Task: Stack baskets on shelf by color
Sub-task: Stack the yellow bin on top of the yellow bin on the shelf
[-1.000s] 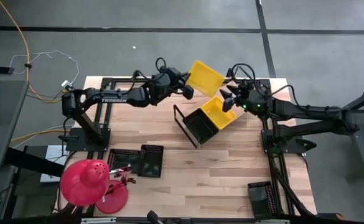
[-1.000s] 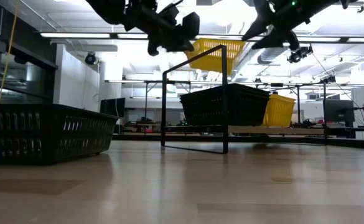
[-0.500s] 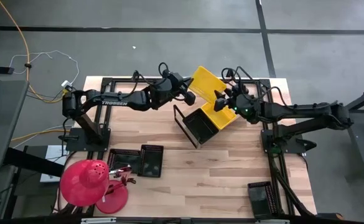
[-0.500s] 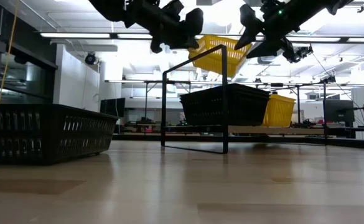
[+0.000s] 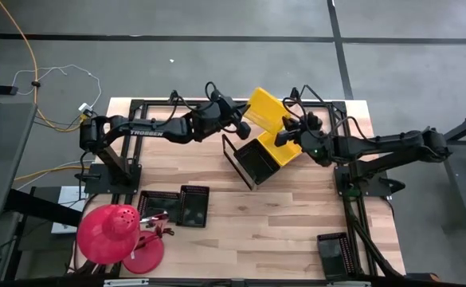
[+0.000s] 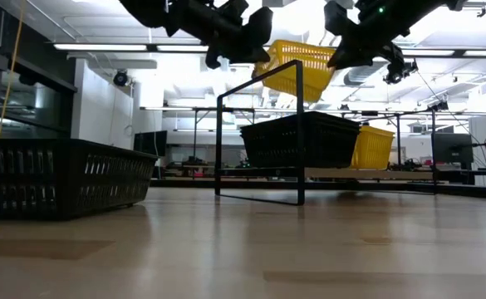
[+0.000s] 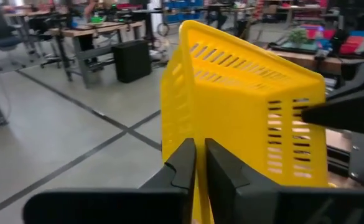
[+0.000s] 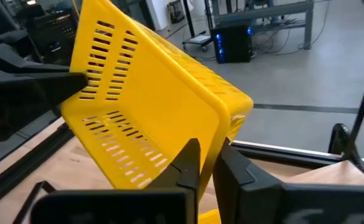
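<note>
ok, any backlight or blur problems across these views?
Low view: bright ceiling lights silhouette both arms, but the raised yellow mesh-sided plastic basket stays readable. Left wrist view: the dark fingers in the foreground look soft. Right wrist view: the basket is sharp and evenly lit. High view: even light, no glare on the wooden tabletop.

Close in on the left gripper: its two dark fingers stand nearly together, pinching the rim of a bright yellow basket. The basket is tilted in the air, slotted mesh walls facing us, one rounded corner pointing up. At the far edge of the basket a dark finger of the right gripper meets its slotted side wall. Beyond lies a grey floor crossed by dark lines, with work tables and a black box standing under them in the room behind.
</note>
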Robot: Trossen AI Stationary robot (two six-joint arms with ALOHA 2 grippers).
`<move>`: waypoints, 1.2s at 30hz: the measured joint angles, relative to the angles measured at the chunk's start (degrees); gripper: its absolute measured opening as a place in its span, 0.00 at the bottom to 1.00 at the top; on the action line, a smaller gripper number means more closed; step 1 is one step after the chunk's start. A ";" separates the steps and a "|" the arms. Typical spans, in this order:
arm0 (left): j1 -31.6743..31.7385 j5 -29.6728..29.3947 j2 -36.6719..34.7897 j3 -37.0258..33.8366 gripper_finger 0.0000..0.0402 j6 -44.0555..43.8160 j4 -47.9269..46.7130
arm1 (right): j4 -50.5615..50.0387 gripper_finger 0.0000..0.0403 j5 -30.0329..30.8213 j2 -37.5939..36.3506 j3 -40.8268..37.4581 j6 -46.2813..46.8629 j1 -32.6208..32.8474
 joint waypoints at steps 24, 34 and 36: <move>-5.64 12.64 -7.91 5.10 0.47 16.17 -13.33 | -27.03 0.00 -4.21 -17.65 0.07 18.51 7.79; -9.87 16.66 -17.62 -13.56 0.43 18.42 1.59 | -49.12 0.00 5.14 -12.69 9.79 45.28 21.68; -9.93 16.31 -19.37 -18.23 0.42 18.40 7.49 | -57.06 0.00 4.96 -9.36 14.50 49.78 21.58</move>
